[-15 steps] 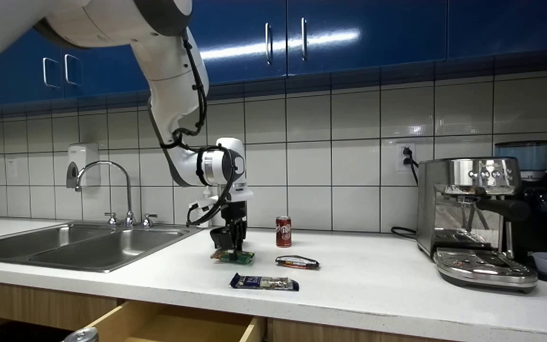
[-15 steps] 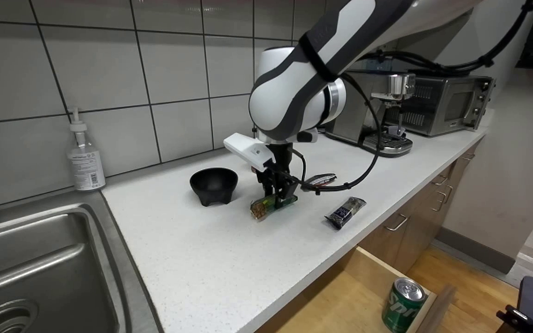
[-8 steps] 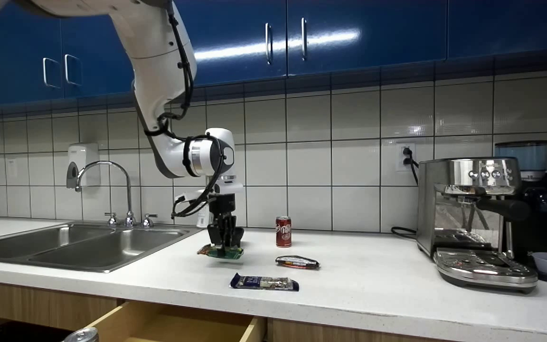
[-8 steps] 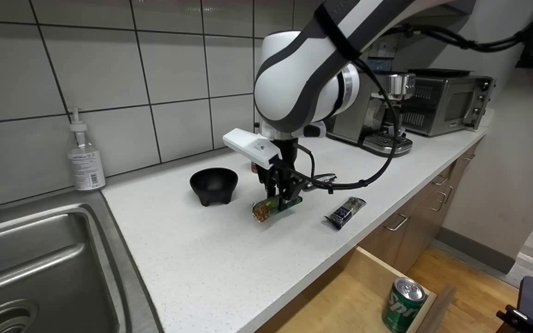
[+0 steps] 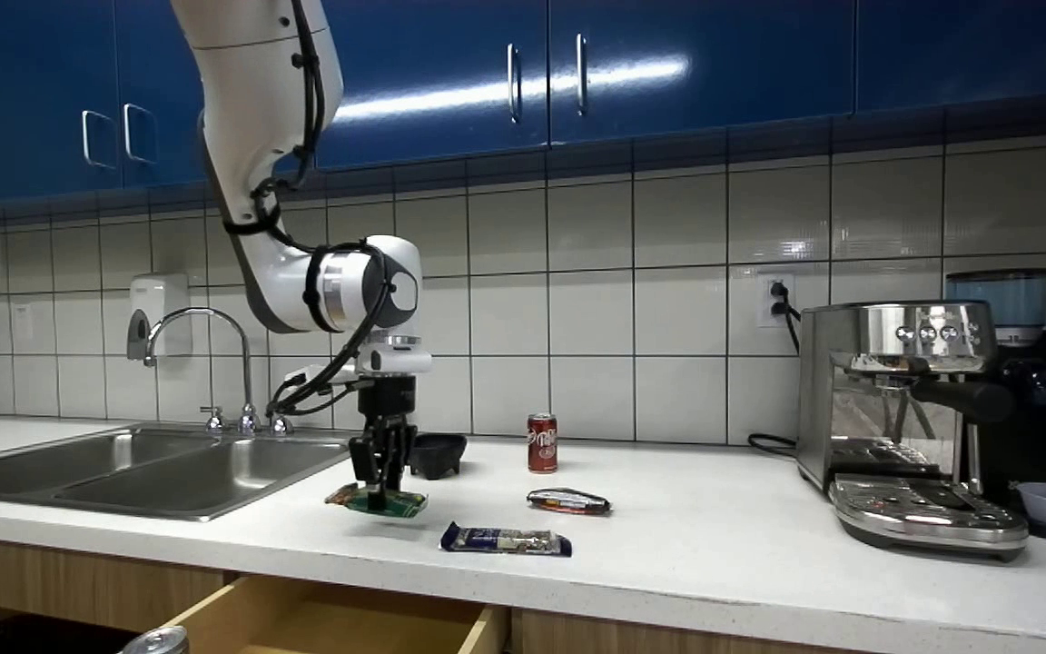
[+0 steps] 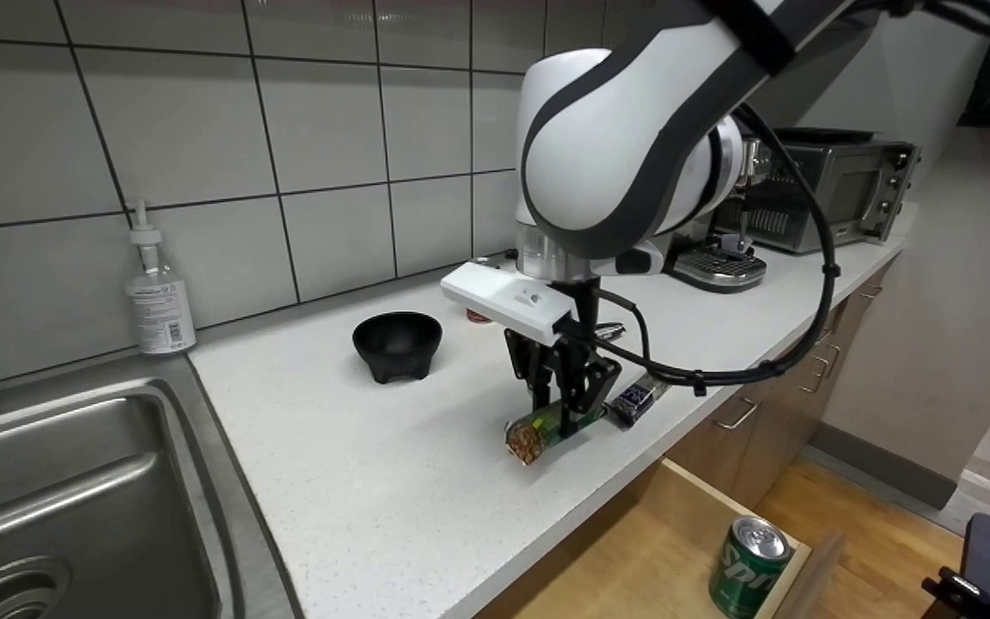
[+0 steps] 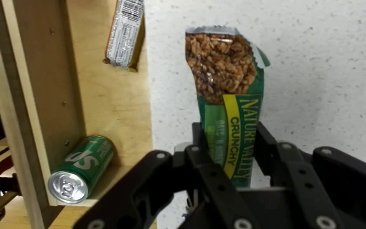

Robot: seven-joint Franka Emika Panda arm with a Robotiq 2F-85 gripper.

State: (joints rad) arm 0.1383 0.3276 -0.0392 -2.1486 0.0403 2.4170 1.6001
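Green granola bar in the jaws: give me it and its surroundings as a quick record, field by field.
Held item: green Nature Valley bar
Jaws: closed on the bar's two long sides
Bar position: apparently just above the counter
Close by: dark blue wrapped bar, lying on the counter
Also on counter: black bowl, upright red can, dark-and-red packet, espresso machine
Drawer: wooden drawer, open, holding an upright green can and a silver-backed wrapped bar
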